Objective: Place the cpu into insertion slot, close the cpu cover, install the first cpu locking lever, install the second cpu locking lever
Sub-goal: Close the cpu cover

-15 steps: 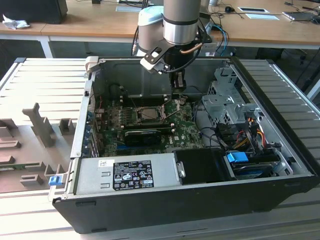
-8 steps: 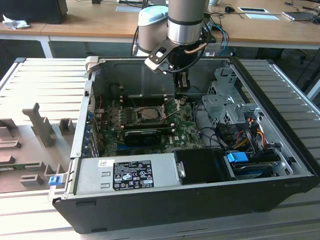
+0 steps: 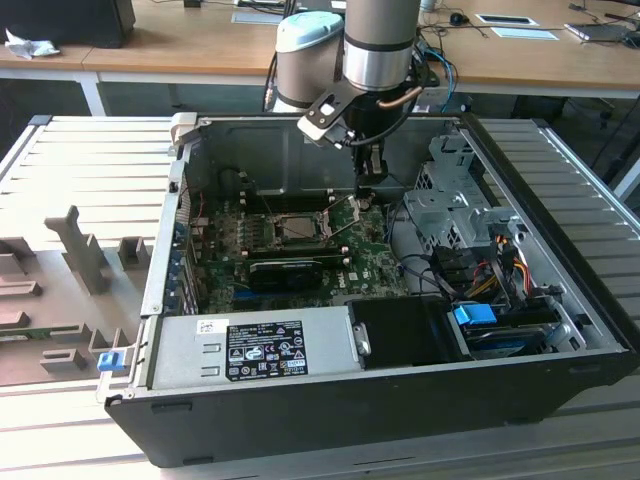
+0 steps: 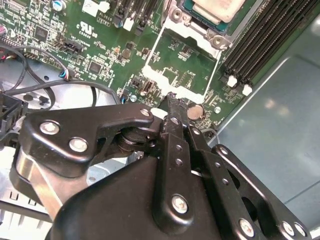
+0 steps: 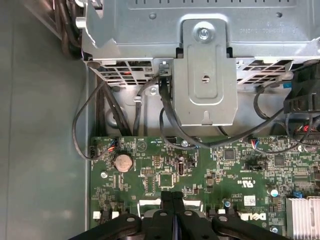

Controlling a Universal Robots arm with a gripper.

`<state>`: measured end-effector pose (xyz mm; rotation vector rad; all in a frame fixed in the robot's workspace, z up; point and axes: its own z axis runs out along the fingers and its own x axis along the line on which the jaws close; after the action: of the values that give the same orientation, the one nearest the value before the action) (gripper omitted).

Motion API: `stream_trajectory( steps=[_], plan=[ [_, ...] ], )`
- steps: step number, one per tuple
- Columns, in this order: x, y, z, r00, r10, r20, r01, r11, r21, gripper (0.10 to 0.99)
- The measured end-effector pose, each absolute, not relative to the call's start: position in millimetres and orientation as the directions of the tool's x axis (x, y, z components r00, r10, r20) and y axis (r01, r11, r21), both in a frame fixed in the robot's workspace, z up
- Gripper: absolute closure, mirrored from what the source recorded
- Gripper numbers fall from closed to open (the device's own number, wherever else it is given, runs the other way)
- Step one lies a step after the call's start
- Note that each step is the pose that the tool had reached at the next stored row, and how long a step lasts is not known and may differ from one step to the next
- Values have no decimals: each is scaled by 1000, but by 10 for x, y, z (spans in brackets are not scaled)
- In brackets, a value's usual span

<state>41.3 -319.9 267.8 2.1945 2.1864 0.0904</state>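
- The cpu [image 4: 220, 7] sits in the insertion slot [image 4: 181, 16], pale metal face up; placing it looks done.
- The cpu cover [image 4: 152, 70] is swung open beside the slot, hinge edge nearest the slot; green motherboard [image 3: 375, 255] shows through its window; how steeply it leans, I cannot tell.
- The tool [image 4: 172, 100] is at the cover's free edge, the one farthest from the hinge; in both wrist views its fingers are pressed together with no gap; I see nothing pinched between them, and I cannot tell whether they touch the edge.
- In the exterior view the arm comes down into the open computer case [image 3: 400, 420], tip just to that view's right of the slot.
- My read on handling: the cover is thin sheet metal, light and stiff, and pivots freely on its hinge; bare metal, so probably slick.
- Best purchase looks like that free edge, far from the hinge, where a small push gives the most swing.
- The chip I judge fragile; keep force on the frame, off its face.
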Motion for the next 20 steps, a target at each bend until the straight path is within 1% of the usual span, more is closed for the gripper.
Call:
stream_trajectory(
  steps=[7, 12, 14, 16, 20],
  plan=[
    [516, -3198, 2554, -1, 1000, 11, 998, 0, 68, 980],
    [606, -3190, 2458, -1, 1000, 11, 999, 1, 54, 980],
    [606, -3190, 2453, -1, 1000, 11, 999, 1, 38, 980],
    [605, -3190, 2453, -1, 1000, 11, 1000, 1, 14, 980],
    [587, -3190, 2458, -1, 1000, 11, 1000, 1, 5, 980]
  ],
)
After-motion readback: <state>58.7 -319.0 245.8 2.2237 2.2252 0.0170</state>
